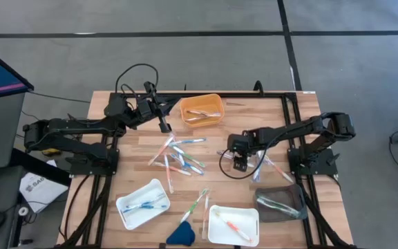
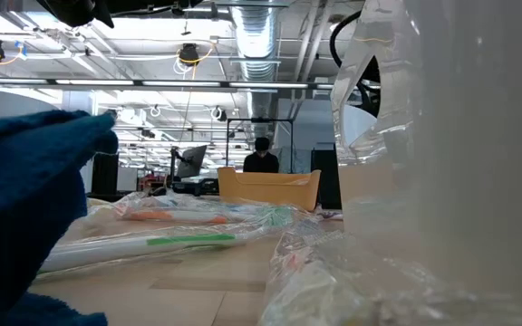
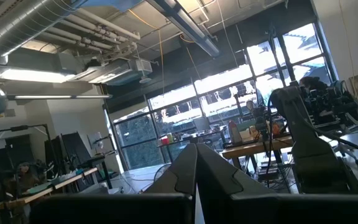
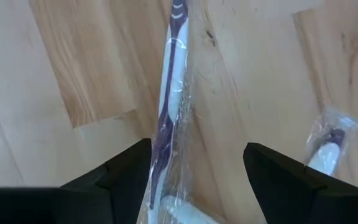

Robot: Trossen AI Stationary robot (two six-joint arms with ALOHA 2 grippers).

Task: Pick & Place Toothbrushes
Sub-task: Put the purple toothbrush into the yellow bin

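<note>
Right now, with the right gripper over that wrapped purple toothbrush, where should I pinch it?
Grip mid-handle, from straight above. The purple toothbrush lies flat on the table and runs lengthwise between the open fingers of the right gripper, so closing across its thin handle should catch it.

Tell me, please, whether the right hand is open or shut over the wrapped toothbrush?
Open. The right hand has its two fingers spread apart, with the purple-and-white wrapped toothbrush lying on the table between them, not yet clamped.

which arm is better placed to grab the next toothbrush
Right. The right gripper hangs open directly over a wrapped purple toothbrush on the table. The left gripper points away toward the room.
</note>
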